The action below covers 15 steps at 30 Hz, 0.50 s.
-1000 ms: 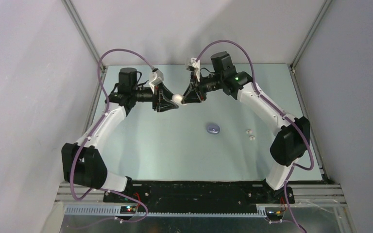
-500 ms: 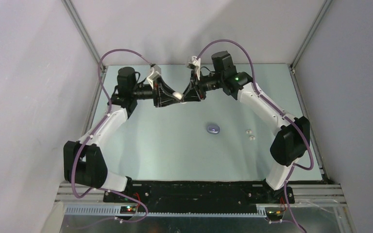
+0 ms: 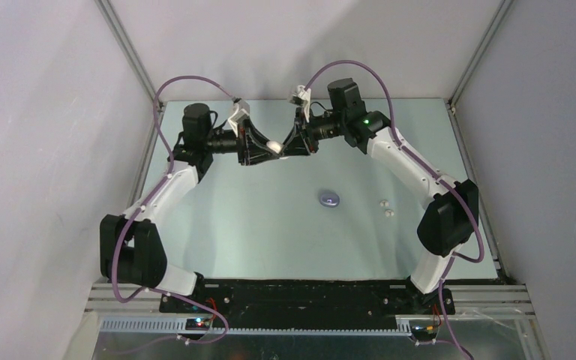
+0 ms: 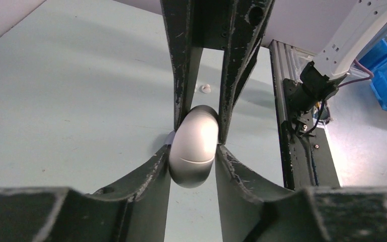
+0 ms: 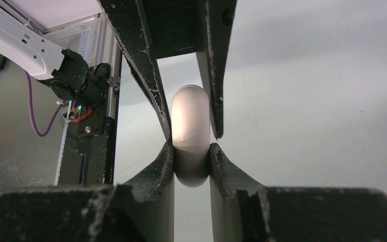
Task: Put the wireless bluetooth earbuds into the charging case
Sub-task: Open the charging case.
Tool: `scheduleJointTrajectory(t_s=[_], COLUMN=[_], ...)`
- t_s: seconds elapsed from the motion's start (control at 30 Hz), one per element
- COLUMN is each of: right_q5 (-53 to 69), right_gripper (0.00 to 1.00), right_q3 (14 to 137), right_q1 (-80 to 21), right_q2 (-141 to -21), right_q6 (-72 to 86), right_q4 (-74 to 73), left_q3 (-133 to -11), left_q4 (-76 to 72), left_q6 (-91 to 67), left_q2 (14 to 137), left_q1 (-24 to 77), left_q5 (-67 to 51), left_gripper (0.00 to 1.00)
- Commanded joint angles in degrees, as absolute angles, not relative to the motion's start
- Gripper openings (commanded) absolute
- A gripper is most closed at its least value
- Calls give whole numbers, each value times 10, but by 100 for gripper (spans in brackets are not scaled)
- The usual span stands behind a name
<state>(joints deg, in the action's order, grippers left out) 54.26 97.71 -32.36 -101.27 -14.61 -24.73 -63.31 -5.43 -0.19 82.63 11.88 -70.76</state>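
Observation:
A white pebble-shaped charging case (image 3: pixel 275 145) hangs in the air at the back of the table, pinched from both sides. My left gripper (image 3: pixel 267 147) is shut on its left end and my right gripper (image 3: pixel 288 145) on its right end. In the left wrist view the case (image 4: pixel 194 148) shows its closed lid seam between my fingers. It also shows in the middle of the right wrist view (image 5: pixel 190 136). Two white earbuds (image 3: pixel 386 208) lie on the table at the right; one shows in the left wrist view (image 4: pixel 204 89). No purple earbuds are in view.
A translucent purple case (image 3: pixel 331 199) lies on the table right of centre, below the raised grippers. Grey walls close in the table at the left, back and right. The arm bases stand along the black near edge (image 3: pixel 307 296).
Both grippers, still shut on the white case, have hardly moved. The left wrist has turned slightly.

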Motion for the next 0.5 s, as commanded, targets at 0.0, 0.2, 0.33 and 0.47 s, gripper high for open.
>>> scheduleJointTrajectory(t_s=[0.0,0.2,0.33,0.47], right_q5=[550,531,509,502], right_gripper=[1,19,47,50], right_q3=[978,977,978,981], right_q1=[-322,-318,-305,-291], right_q2=[-989,-988,-992,-999], right_q6=[-136,-111,-74,-42], right_q4=[-223,-209,-190,-175], left_q3=[-649,-656,-657,-659], left_q4=[-63,-49,-49,-51], left_q6=[-2,15,26,32], left_q2=[830,838,838,842], left_q1=[122,122,123,123], left_q5=[-715,-729,-737,-743], left_gripper=[34,5,0,0])
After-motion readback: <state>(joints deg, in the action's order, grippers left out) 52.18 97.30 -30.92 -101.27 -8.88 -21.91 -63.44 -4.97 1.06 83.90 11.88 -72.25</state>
